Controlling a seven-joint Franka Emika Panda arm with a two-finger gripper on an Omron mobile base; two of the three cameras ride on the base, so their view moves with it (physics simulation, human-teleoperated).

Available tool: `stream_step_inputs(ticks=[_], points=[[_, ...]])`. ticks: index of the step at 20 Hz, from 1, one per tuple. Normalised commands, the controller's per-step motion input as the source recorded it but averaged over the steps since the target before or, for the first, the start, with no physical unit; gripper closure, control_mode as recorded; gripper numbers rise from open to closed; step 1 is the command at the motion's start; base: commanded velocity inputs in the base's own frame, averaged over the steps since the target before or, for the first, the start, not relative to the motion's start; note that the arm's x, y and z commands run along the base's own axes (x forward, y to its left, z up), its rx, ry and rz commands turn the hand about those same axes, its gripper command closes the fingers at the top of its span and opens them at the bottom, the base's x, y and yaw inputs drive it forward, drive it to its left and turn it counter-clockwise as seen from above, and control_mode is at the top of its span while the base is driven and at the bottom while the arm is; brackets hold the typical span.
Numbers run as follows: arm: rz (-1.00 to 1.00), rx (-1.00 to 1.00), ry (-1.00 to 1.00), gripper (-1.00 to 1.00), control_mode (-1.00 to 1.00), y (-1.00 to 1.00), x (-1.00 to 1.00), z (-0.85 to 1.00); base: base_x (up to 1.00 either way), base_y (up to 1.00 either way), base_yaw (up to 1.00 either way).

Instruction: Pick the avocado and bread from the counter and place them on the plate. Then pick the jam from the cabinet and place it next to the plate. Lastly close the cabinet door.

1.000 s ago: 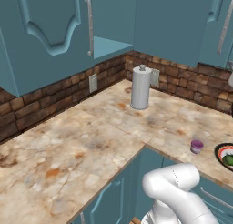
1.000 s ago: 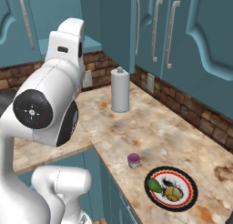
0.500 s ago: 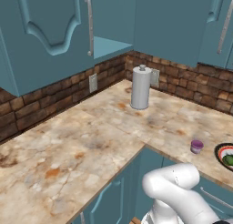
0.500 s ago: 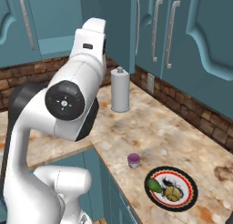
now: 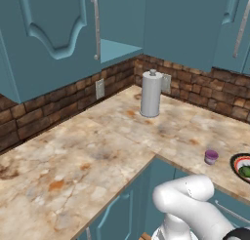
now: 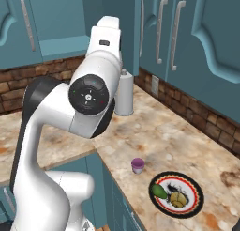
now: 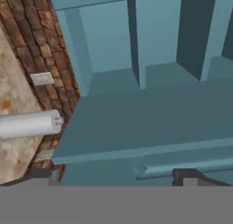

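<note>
The counter is a beige-tan marbled stone worktop with rusty blotches that turns an inside corner, backed by a brown brick wall carrying pale outlet plates. A grey paper-towel roll stands upright near the corner. Above hangs the teal cabinet; its door with the arched panel and long grey bar handle is shut, and the plain-faced door to its right stands swung open, showing the bare shelf inside. Teal drawer units sit under the worktop. The purple jam stands on the counter just beside the plate, apart from its rim; on the plate lie the avocado and the bread, side by side. Compared with the earlier frames, the arm has swung further to the right in the right base view and now partly covers the paper-towel roll; nothing on the counter has shifted. In the hand view the gripper faces the open cabinet with its tips set wide apart, empty.
</note>
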Motion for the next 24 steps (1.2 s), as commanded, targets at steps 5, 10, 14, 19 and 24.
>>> stream_step_inputs(ticks=[5, 10, 14, 19, 24], points=[[0.01, -0.10, 0.00, -1.00, -1.00, -0.11, 0.12, -0.03, 0.00, 0.00, 0.00], [0.00, -0.03, 0.00, -1.00, -1.00, -0.03, 0.15, -0.06, 0.00, 0.00, 0.00], [0.00, 0.00, 0.00, -1.00, -1.00, 0.00, 0.19, -0.11, 0.00, 0.00, 0.00], [0.00, 0.00, 0.00, -1.00, -1.00, 0.00, 0.27, -0.09, 0.00, 0.00, 0.00], [0.00, 0.00, 0.00, -1.00, -1.00, 0.00, 0.31, -0.12, 0.00, 0.00, 0.00]])
